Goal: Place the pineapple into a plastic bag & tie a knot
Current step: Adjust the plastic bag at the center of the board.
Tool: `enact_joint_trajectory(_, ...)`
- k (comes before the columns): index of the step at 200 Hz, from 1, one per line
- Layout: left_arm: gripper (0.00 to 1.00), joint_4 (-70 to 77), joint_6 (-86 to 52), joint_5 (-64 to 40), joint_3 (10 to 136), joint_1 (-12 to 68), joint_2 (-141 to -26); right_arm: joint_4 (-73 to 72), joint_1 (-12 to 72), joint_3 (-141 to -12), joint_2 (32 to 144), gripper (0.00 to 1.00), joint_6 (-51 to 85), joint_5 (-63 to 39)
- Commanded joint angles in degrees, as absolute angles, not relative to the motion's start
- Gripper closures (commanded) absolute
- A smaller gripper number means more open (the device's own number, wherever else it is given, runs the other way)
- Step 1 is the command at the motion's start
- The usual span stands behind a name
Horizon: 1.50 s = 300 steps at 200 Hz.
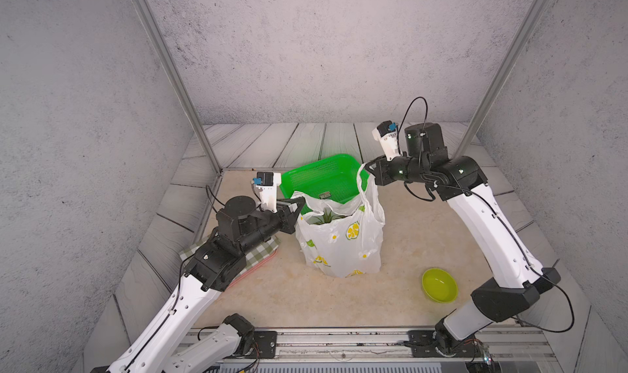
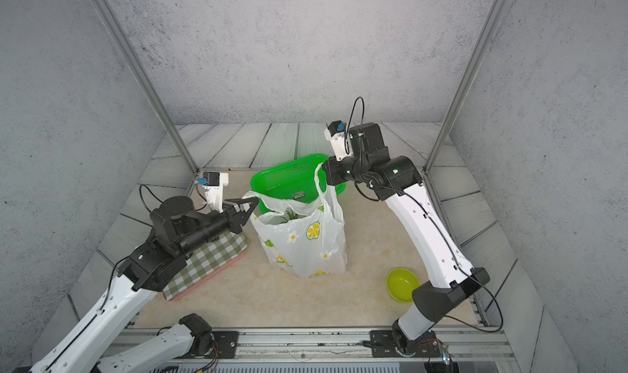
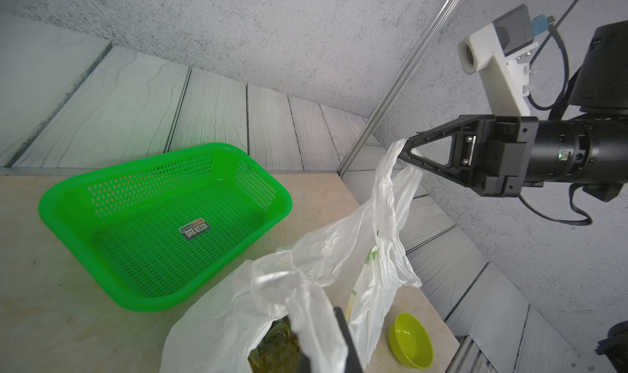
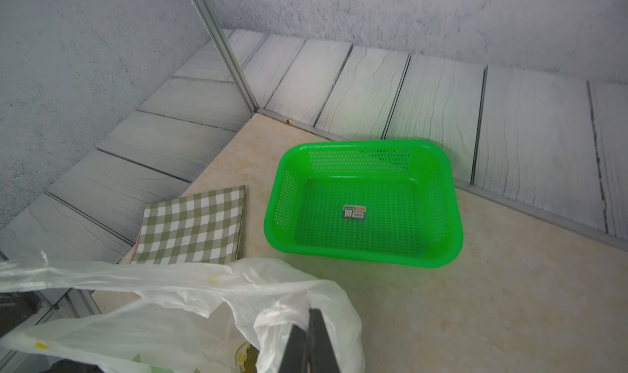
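The plastic bag (image 1: 339, 245) stands upright mid-table, white with lemon prints. The pineapple's green leaves (image 1: 328, 216) poke up inside its open mouth, also visible in the left wrist view (image 3: 275, 340). My left gripper (image 1: 301, 202) is shut on the bag's left handle (image 3: 306, 306), level with the bag's rim. My right gripper (image 1: 369, 166) is shut on the right handle (image 1: 360, 184) and holds it stretched up above the bag; the left wrist view shows this grip (image 3: 406, 152). The two handles are held apart. No knot is in view.
A green mesh basket (image 1: 323, 177) sits just behind the bag. A lime bowl (image 1: 439, 285) lies at the front right, near the right arm. A green-checked board (image 2: 207, 255) lies under the left arm. Metal posts (image 1: 176, 82) rise at the back corners.
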<state>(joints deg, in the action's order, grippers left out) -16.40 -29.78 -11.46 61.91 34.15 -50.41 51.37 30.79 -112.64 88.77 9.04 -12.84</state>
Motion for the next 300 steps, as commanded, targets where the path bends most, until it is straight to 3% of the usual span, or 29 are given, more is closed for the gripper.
enact_joint_trajectory(1, 1.0, -10.8, -29.4, -10.3, 59.9, 35.1, -49.6, 44.7, 30.8, -107.0, 83.3, 0.75, 7.9, -15.4)
enact_joint_trajectory(36, 1.0, -9.9, -28.8, -10.1, 60.3, 35.9, -50.7, 43.3, 30.8, -107.7, 78.9, 0.37, 5.1, -18.7)
enact_joint_trajectory(54, 1.0, -10.4, -28.1, -9.6, 61.3, 36.2, -51.1, 40.3, 30.9, -105.7, 76.2, 0.3, 4.0, -22.4)
enact_joint_trajectory(81, 1.0, -11.6, -27.0, -7.3, 62.4, 36.3, -51.2, 37.9, 33.2, -102.0, 75.0, 0.27, 3.4, -31.2)
enact_joint_trajectory(126, 1.0, -19.4, -28.9, 4.4, 64.6, 36.3, -51.6, 33.7, 42.2, -96.0, 80.1, 0.24, 1.3, -28.4)
enact_joint_trajectory(167, 1.0, -24.1, -32.6, 13.6, 60.9, 36.3, -47.3, 33.9, 47.5, -100.6, 91.0, 0.24, 1.1, -28.1)
enact_joint_trajectory(220, 0.85, -28.8, -32.1, 17.5, 60.3, 36.1, -45.4, 35.2, 53.1, -106.7, 102.4, 0.22, 0.0, -25.6)
enact_joint_trajectory(232, 0.8, -29.6, -31.6, 17.6, 60.7, 36.0, -45.6, 35.9, 53.5, -108.1, 104.6, 0.22, 0.3, -26.1)
enact_joint_trajectory(244, 0.72, -30.8, -30.9, 17.9, 61.4, 35.8, -45.9, 37.0, 53.7, -109.5, 106.4, 0.3, 0.1, -26.5)
enact_joint_trajectory(286, 0.18, -35.5, -28.7, 20.9, 60.6, 33.6, -41.1, 37.3, 53.8, -110.4, 107.2, 0.37, 0.3, -24.4)
enact_joint_trajectory(300, 0.04, -33.9, -27.8, 18.0, 57.6, 31.3, -38.0, 37.2, 53.8, -110.2, 106.5, 0.37, 0.1, -24.4)
